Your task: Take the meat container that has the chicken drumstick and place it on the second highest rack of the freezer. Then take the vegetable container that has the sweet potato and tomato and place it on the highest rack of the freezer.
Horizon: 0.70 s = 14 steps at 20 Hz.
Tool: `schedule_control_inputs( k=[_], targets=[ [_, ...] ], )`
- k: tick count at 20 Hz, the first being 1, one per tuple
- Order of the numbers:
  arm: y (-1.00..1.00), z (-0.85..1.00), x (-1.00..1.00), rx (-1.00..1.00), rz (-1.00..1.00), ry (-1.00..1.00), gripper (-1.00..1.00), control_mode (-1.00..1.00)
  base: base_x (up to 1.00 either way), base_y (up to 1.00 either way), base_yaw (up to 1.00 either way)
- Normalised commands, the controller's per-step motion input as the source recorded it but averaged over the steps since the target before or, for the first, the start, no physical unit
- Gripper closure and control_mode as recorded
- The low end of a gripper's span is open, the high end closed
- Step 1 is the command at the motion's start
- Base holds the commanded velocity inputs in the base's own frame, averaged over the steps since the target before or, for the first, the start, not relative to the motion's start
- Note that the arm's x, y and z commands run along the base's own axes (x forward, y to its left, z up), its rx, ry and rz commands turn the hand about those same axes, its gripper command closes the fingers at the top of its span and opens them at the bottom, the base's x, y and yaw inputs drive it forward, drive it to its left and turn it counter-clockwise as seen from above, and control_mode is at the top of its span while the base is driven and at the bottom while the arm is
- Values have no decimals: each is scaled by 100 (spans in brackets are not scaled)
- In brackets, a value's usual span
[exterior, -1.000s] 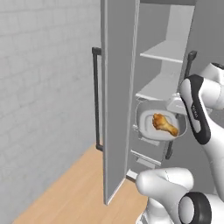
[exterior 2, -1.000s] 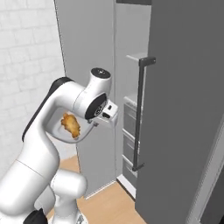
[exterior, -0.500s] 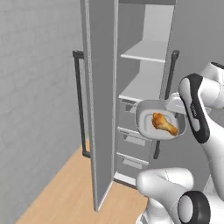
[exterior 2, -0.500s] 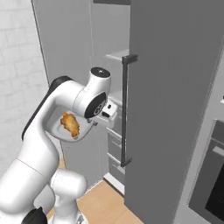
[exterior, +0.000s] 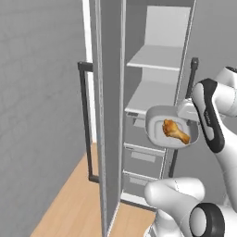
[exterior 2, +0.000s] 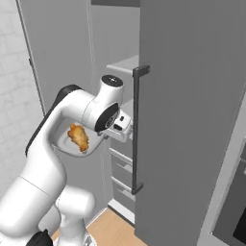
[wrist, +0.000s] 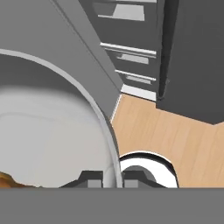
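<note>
The meat container (exterior: 155, 121) is a round white-grey bowl held in the air in front of the open freezer. In it lies the chicken drumstick (exterior: 176, 131). My gripper (exterior: 187, 112) is shut on the bowl's right rim. From the right side, the same container (exterior 2: 64, 142) with the drumstick (exterior 2: 78, 137) hangs left of the gripper (exterior 2: 102, 137). In the hand view the fingertips (wrist: 90, 179) pinch the container's rim (wrist: 87, 95). Two white racks (exterior: 156, 65) (exterior: 150, 96) show inside the freezer, just behind and above the bowl. The vegetable container is out of view.
The freezer's left door (exterior: 109, 115) stands open with a dark bar handle (exterior: 84, 120). The right door (exterior 2: 192, 120) carries its own handle (exterior 2: 138, 129), close to my hand. Grey drawers (exterior: 142, 155) fill the freezer's lower part. Wood floor (exterior: 74, 208) lies below.
The whole picture has shifted, so the base has driven: the freezer interior now sits more in front of me. The container stays gripped, with the drumstick in it.
</note>
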Motion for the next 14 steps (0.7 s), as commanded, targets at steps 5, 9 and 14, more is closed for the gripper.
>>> schedule_control_inputs(
  k=[5, 9, 14],
  targets=[
    [0, 0, 0, 0, 0, 0, 100, 100, 10, 47, -35],
    [0, 0, 0, 0, 0, 0, 100, 100, 6, 1, -61],
    [0, 0, 0, 0, 0, 0, 100, 100, 0, 36, -46]
  ],
)
